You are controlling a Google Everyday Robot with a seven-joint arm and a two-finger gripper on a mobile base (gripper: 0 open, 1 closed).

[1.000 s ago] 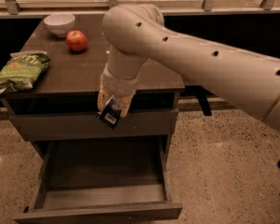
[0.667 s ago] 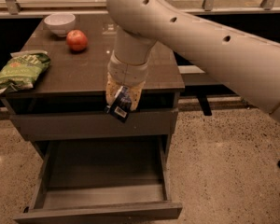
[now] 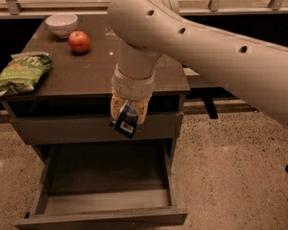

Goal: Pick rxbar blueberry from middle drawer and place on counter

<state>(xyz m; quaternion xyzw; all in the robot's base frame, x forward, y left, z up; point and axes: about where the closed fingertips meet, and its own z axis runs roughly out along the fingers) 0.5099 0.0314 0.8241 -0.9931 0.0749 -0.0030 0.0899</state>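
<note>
The rxbar blueberry (image 3: 126,121) hangs tilted at the centre of the frame, pinched in the closed tool (image 3: 128,112). Its white barcode end points down, and its upper end is hidden between the fingers. It sits in front of the tabletop (image 3: 86,73) edge and the shut drawer front (image 3: 62,128), above the open middle drawer (image 3: 105,201), whose front is partly cut off at the bottom. The thick pale arm (image 3: 206,47) crosses from the right and covers the tabletop's far right part. At upper left stand a white bowl (image 3: 61,23) and a red apple (image 3: 79,41); a green chip bag (image 3: 20,73) overhangs the left edge.
</note>
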